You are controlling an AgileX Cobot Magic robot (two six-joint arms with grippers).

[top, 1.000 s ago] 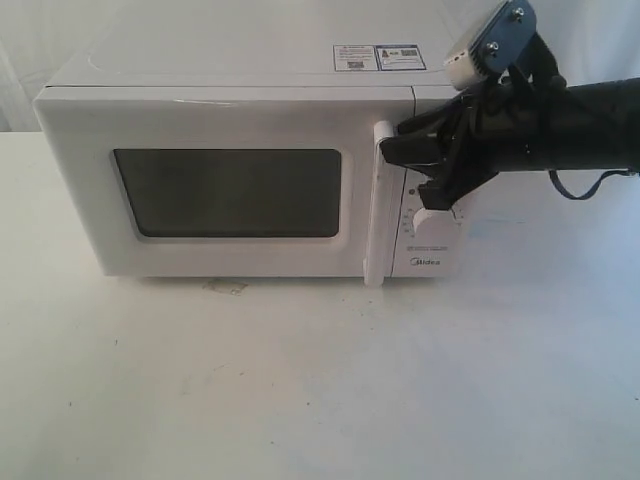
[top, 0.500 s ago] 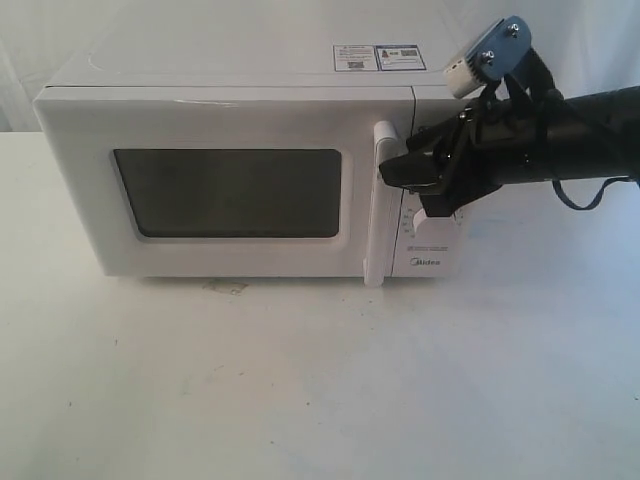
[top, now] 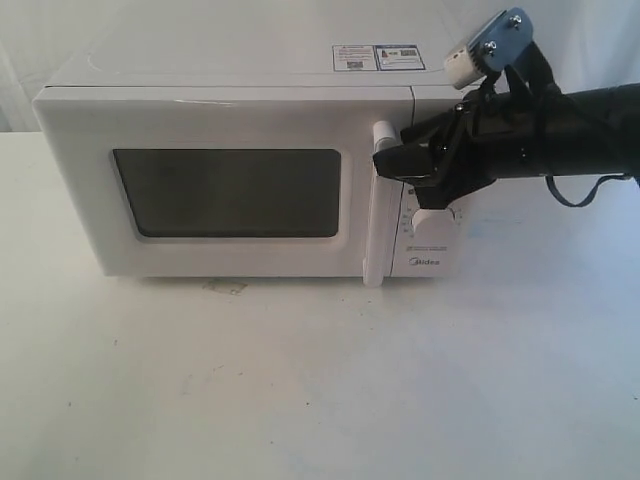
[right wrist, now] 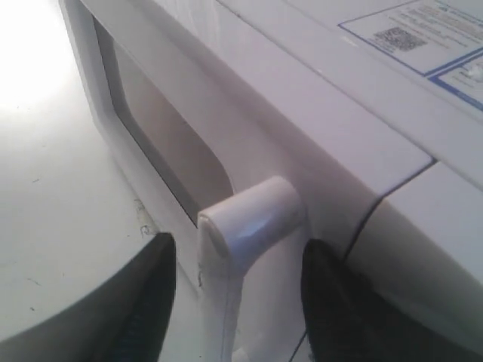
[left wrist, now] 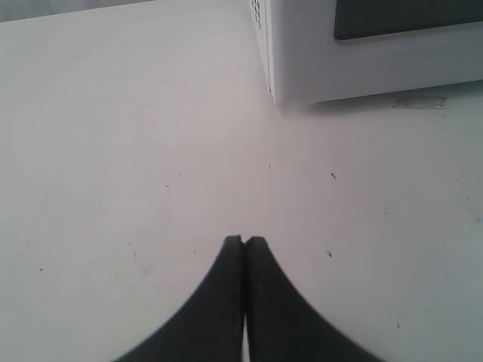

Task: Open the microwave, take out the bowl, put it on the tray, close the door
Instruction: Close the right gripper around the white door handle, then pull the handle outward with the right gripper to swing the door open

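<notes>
The white microwave (top: 240, 110) stands on the table with its door (top: 80, 190) shut and the dark window (top: 228, 192) facing me. My right gripper (top: 384, 160) is open at the top of the tall white bar handle (top: 376, 240). In the right wrist view the handle (right wrist: 253, 219) sits between the two black fingers (right wrist: 143, 294) of the right gripper (right wrist: 240, 247). My left gripper (left wrist: 244, 241) is shut and holds nothing, well above the table and away from the microwave. The bowl is hidden and no tray is in view.
The white table (top: 320, 380) stretches in front of the microwave. A small scuffed mark (top: 226, 287) lies under the door's front edge. Stickers (top: 378, 57) are on the microwave's top. A round knob (top: 432, 222) shows below the right arm.
My right gripper dipped a little, then rose and shifted slightly left at the handle's top. The door has stayed shut.
</notes>
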